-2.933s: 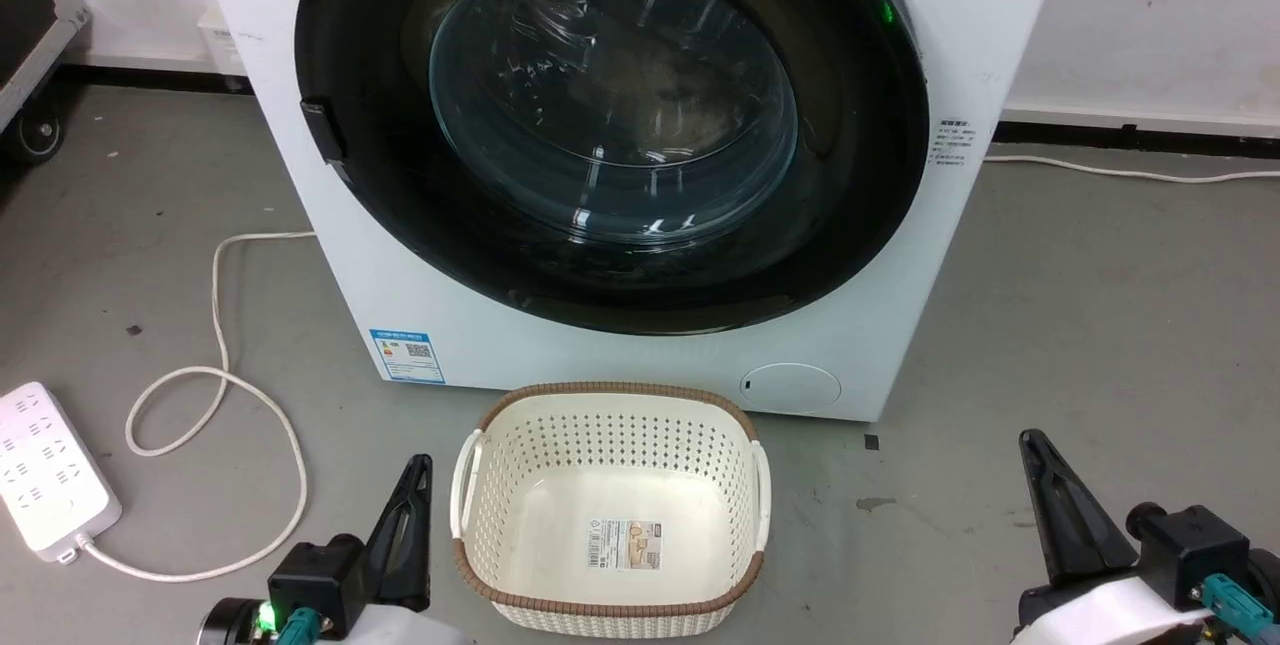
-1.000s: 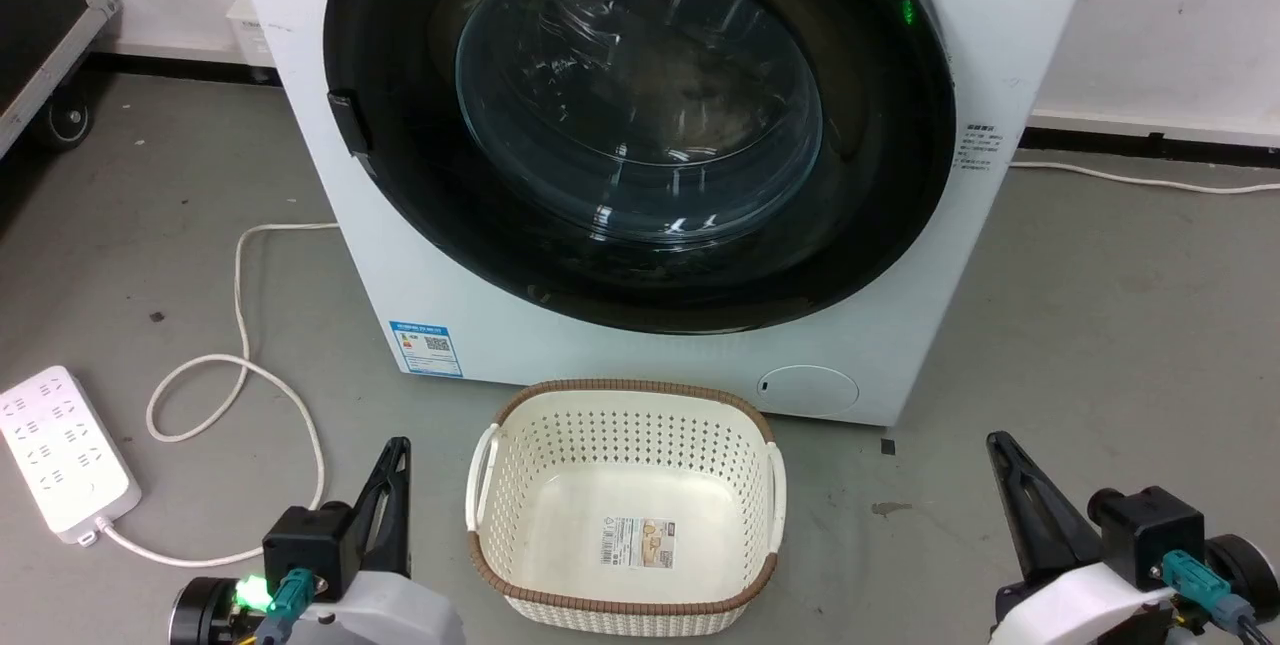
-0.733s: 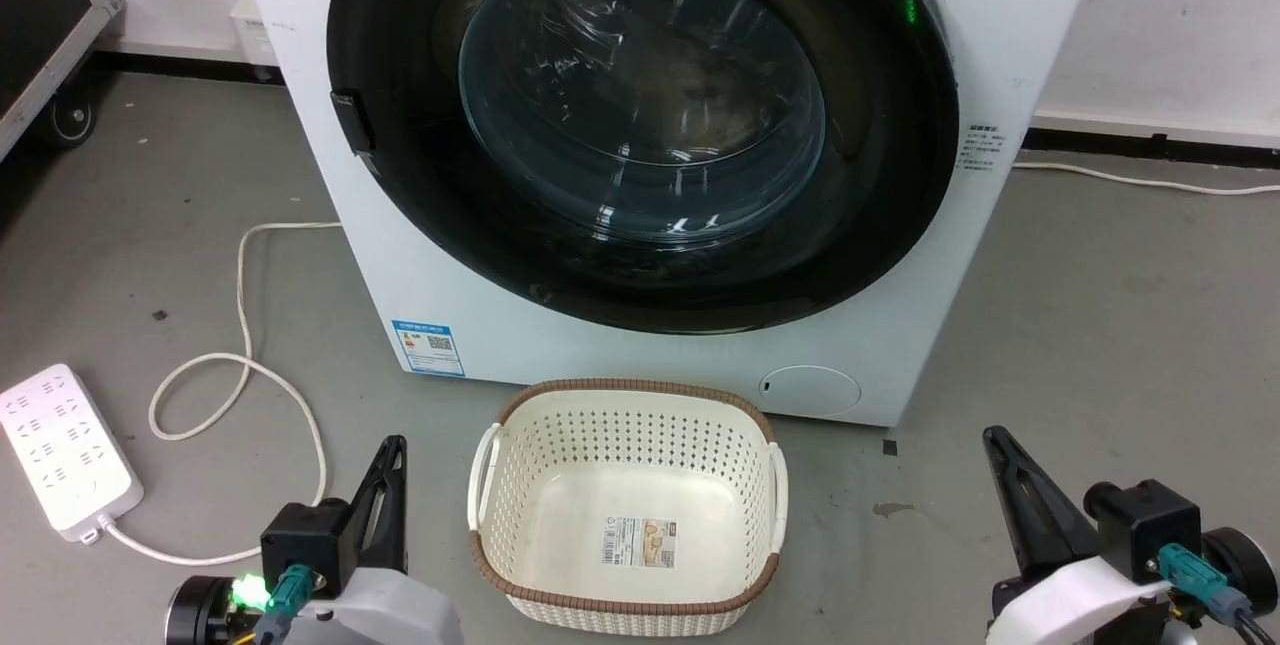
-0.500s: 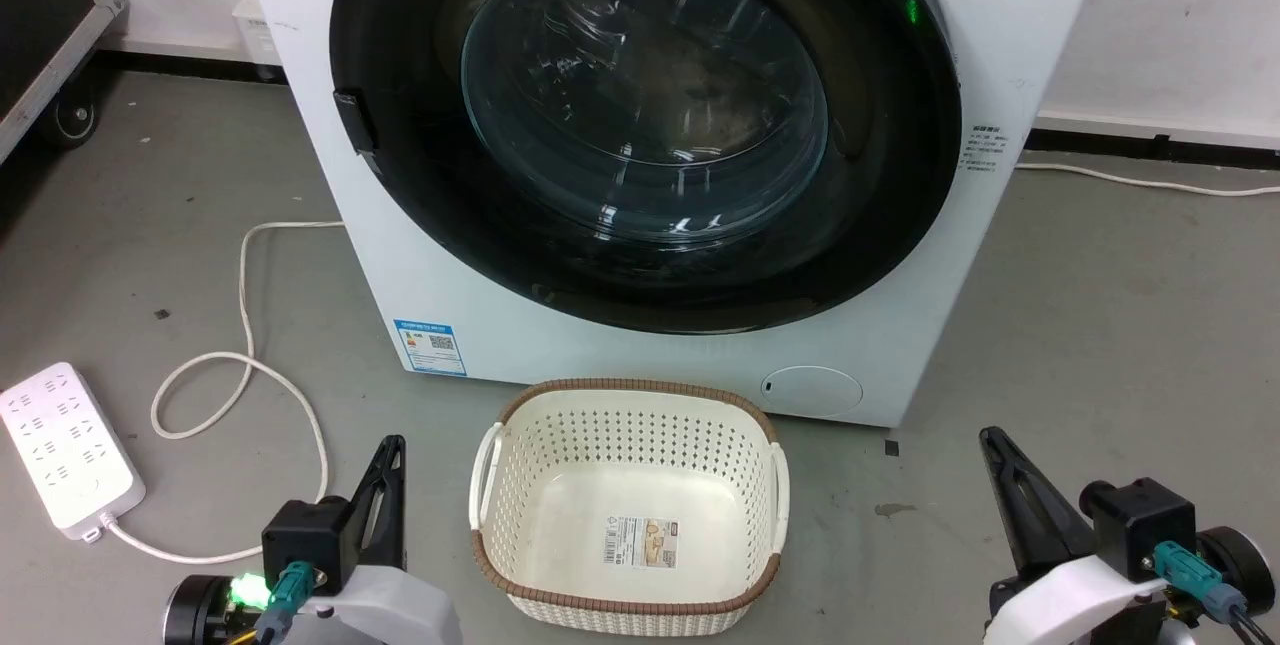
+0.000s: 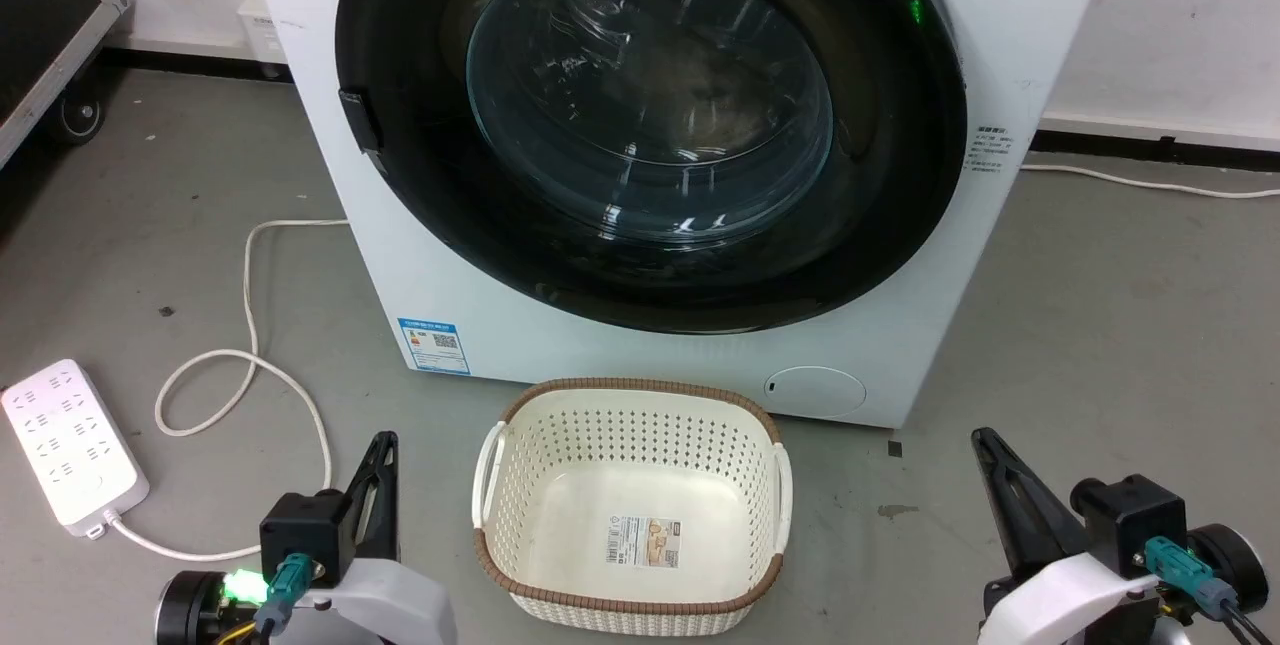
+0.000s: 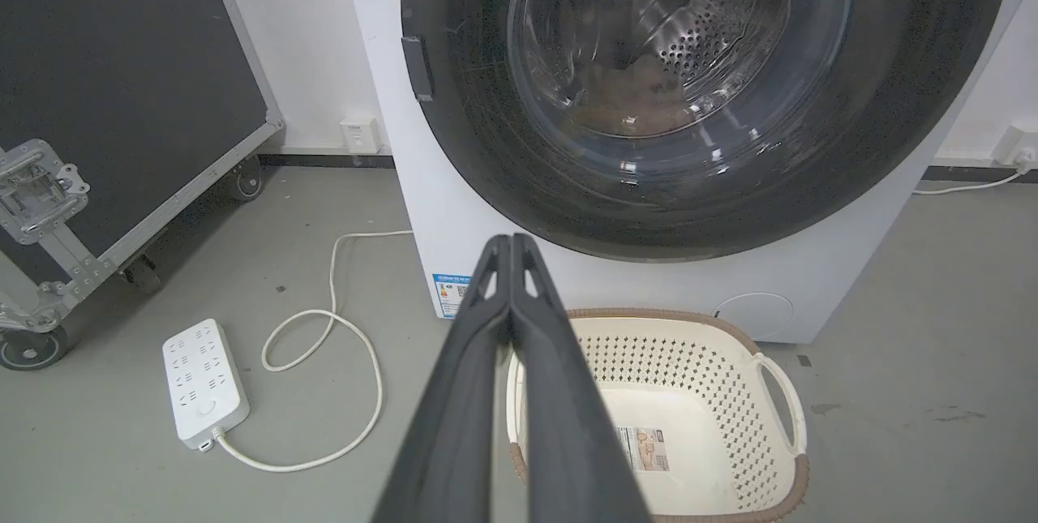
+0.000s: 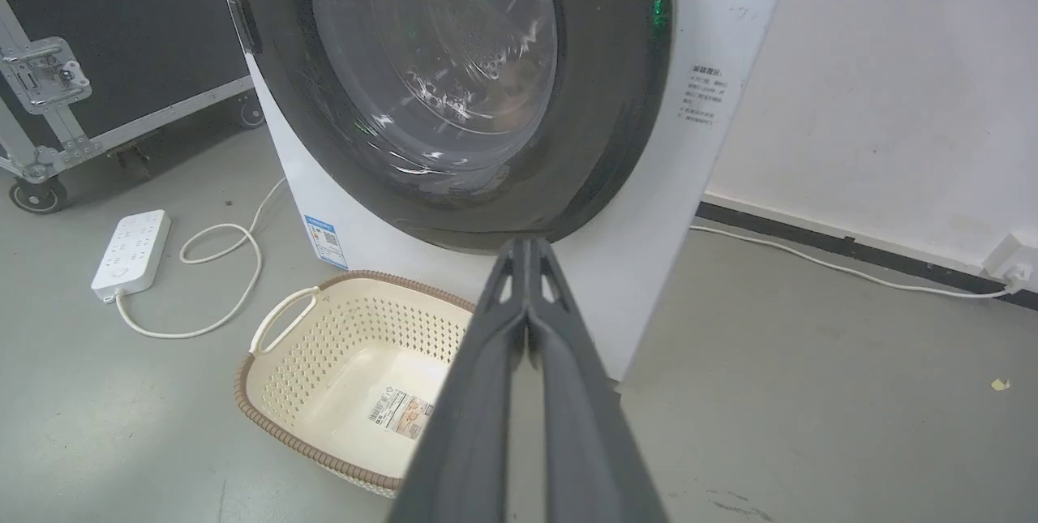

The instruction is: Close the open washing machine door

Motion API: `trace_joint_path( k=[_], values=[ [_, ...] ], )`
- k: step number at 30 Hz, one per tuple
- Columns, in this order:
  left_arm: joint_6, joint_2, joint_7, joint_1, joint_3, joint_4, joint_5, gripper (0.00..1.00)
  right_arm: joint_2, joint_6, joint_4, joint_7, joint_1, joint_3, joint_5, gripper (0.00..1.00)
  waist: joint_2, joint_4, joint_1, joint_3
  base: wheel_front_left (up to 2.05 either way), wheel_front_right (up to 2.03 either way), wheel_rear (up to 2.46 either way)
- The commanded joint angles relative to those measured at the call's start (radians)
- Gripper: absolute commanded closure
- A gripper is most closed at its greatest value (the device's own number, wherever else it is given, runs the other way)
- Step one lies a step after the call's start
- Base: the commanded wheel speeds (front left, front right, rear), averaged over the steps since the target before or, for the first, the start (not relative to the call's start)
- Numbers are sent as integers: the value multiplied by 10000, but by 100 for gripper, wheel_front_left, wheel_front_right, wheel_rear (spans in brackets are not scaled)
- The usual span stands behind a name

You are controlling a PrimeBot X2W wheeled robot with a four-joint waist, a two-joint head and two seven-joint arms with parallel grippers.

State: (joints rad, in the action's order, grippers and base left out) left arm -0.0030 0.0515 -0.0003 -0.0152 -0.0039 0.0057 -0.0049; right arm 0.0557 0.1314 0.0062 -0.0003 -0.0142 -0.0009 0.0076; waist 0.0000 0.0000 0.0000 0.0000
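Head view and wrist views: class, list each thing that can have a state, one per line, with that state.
washing machine door: looks shut.
green indicator light: lit.
round flap: closed.
basket: upright, empty.
left gripper: fingers shut, holding nothing.
right gripper: fingers shut, holding nothing.
power strip: no plugs in its sockets.

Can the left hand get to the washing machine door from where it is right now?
Probably yes. The left hand, shut and empty, points at the washing machine door with nothing between them; the basket sits off to its right, out of that path.
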Motion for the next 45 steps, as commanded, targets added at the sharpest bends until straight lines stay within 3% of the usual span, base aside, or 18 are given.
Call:
trace_joint_path(
  k=[1,45],
  values=[
    [30,-13,3,152,39,-57,49,100,-55,-7,-62,3,142,9,-76,100,0,0,0,0,0,0,0],
    [30,-13,3,152,39,-57,49,100,-55,-7,-62,3,142,9,-76,100,0,0,0,0,0,0,0]
  ],
)
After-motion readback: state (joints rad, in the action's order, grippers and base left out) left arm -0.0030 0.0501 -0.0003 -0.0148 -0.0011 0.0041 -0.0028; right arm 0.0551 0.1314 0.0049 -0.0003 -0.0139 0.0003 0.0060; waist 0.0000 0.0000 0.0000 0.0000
